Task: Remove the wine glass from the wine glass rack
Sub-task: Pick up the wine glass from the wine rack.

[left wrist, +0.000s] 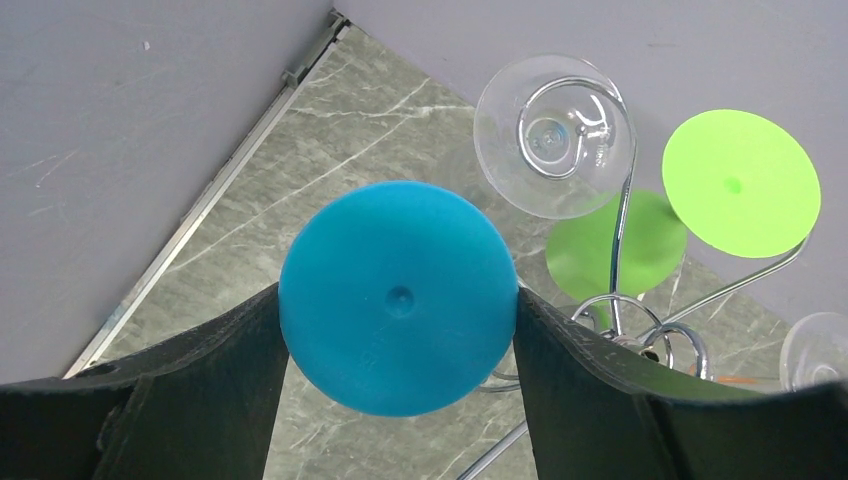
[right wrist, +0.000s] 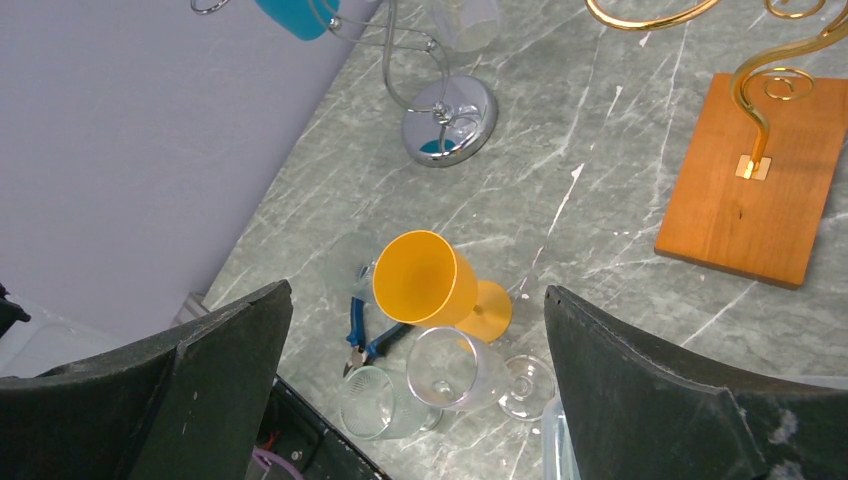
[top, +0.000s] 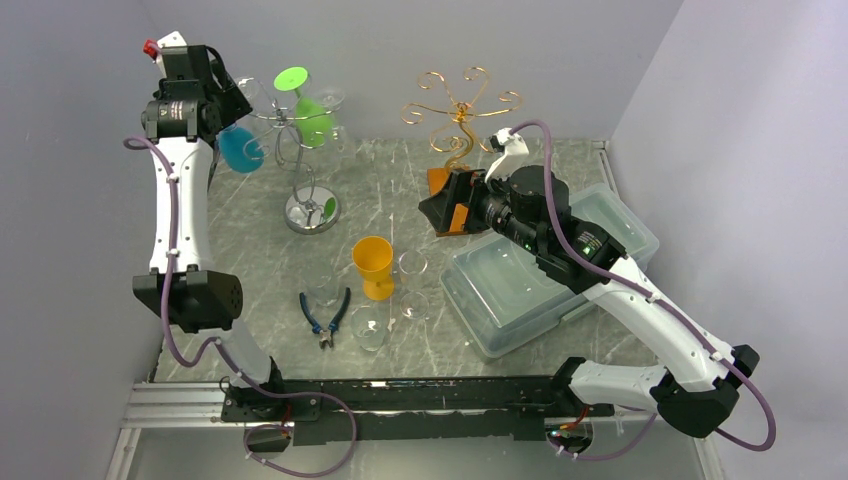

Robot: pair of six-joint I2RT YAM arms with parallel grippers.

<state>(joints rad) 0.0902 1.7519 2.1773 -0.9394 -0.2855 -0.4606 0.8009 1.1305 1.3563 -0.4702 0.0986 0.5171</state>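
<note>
Hanging blue wine glass (left wrist: pixel 398 335), foot in left hand's (left wrist: pixel 398 292) grip

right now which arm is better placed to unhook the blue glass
Left. Left tool grips the blue wine glass by its foot; right tool hangs open by the gold rack.

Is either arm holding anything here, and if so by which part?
The left gripper grips the blue wine glass by the rim of its round foot, fingers on either side. The right gripper is open, holding nothing.
</note>
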